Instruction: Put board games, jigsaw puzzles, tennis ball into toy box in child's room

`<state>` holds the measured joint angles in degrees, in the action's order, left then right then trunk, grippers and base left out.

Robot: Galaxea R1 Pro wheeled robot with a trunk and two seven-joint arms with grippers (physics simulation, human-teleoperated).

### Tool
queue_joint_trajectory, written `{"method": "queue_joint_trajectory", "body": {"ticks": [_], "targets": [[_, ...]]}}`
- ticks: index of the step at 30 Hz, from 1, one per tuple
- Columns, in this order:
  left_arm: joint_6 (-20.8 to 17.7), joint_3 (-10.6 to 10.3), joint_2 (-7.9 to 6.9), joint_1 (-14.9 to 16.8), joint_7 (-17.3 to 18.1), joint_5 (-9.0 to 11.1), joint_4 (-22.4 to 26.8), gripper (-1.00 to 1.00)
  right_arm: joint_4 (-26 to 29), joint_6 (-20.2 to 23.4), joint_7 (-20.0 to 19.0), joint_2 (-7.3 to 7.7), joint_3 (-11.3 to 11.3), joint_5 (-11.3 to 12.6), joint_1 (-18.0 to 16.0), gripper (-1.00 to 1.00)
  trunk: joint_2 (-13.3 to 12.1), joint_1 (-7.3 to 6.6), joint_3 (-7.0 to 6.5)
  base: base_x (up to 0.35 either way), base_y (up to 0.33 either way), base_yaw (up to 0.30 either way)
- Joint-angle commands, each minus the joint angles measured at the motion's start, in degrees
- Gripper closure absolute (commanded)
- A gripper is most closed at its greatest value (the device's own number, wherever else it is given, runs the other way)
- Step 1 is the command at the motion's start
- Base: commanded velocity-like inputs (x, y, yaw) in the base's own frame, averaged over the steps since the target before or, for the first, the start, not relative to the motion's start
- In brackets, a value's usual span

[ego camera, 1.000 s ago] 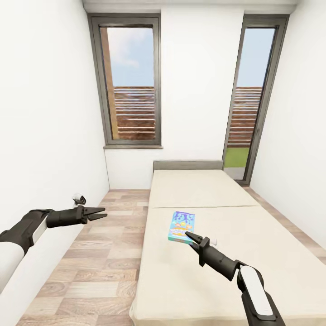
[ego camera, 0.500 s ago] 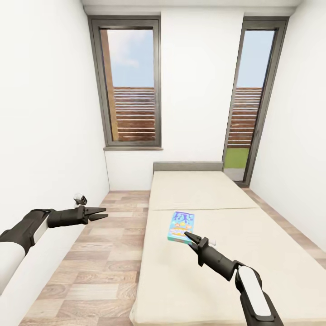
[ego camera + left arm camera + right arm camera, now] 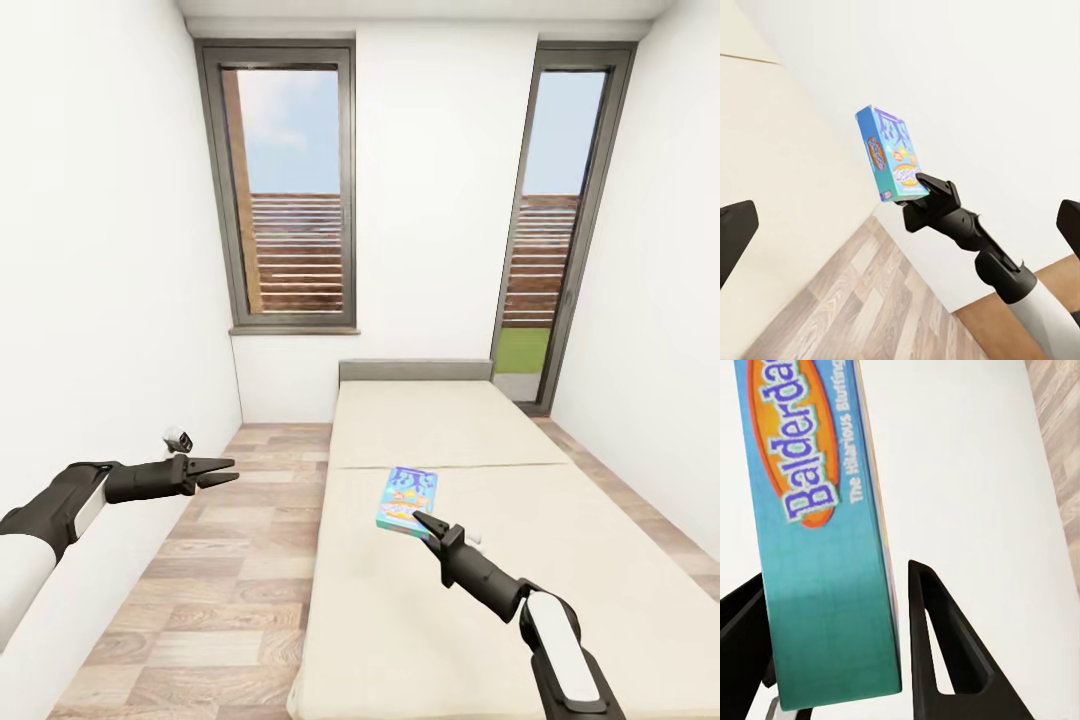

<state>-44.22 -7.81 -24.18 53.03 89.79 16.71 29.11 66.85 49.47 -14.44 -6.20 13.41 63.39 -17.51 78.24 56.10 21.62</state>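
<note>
A blue-teal board game (image 3: 407, 499) with an orange "Balderdash" logo hangs just above the beige bed (image 3: 520, 600), near the mattress seam. My right gripper (image 3: 420, 520) is shut on the box's near end. In the right wrist view the black fingers (image 3: 945, 652) are on either side of the board game (image 3: 817, 547). From the left wrist view, the board game (image 3: 889, 154) sits in the right gripper (image 3: 922, 182) against the white wall. My left gripper (image 3: 228, 470) is open and holds nothing, out over the wood floor left of the bed, its fingers (image 3: 735, 232) spread wide.
The bed's grey headboard (image 3: 415, 370) stands against the far wall between a window (image 3: 290, 190) and a tall glass door (image 3: 550, 230). White walls close in on both sides. A strip of wood-plank floor (image 3: 220, 580) runs along the bed's left.
The right gripper and the board game shifted slightly to the right together. The left arm stayed put.
</note>
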Motion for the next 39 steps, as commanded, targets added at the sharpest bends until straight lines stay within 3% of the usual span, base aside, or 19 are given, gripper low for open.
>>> {"method": "queue_joint_trajectory", "body": {"ticks": [1,5,12,20,32,39], "targets": [[-0.6,-0.4,-0.07,0.1,0.2,0.3,0.0,-1.00,-0.3,0.4,-0.4,-0.04,0.3,-0.3,-0.1,1.00,-0.4,-0.23,-0.11,0.000,0.000,0.000],[-0.6,-0.4,-0.07,0.1,0.2,0.3,-0.1,-1.00,-0.6,0.6,-0.1,0.16,0.4,-0.6,-0.4,1.00,-2.0,-1.10,-0.83,0.000,0.000,0.000],[-0.6,-0.5,-0.07,-0.1,0.2,0.3,-0.2,-1.00,-0.7,1.0,0.3,5.12,-0.2,-0.5,-0.8,1.00,-4.8,-2.64,-2.09,0.000,0.000,0.000],[-0.6,-0.5,0.01,-0.2,0.2,0.3,-0.2,-1.00,-0.8,1.0,0.4,7.56,-0.2,-0.6,-0.9,1.00,-8.0,-4.40,-3.52,0.000,0.000,0.000],[-0.6,-0.4,0.08,-0.3,0.2,0.3,-0.2,-1.00,-2.1,0.3,0.1,7.80,-0.1,-0.8,-0.8,1.00,-12.8,-7.03,-5.68,0.000,0.000,0.000],[-0.6,-0.4,0.02,-0.3,0.2,0.3,-0.2,-1.00,-2.2,-0.2,0.1,7.13,-0.3,-0.8,-0.8,1.00,-15.6,-8.57,-6.94,0.000,0.000,0.000]]}}
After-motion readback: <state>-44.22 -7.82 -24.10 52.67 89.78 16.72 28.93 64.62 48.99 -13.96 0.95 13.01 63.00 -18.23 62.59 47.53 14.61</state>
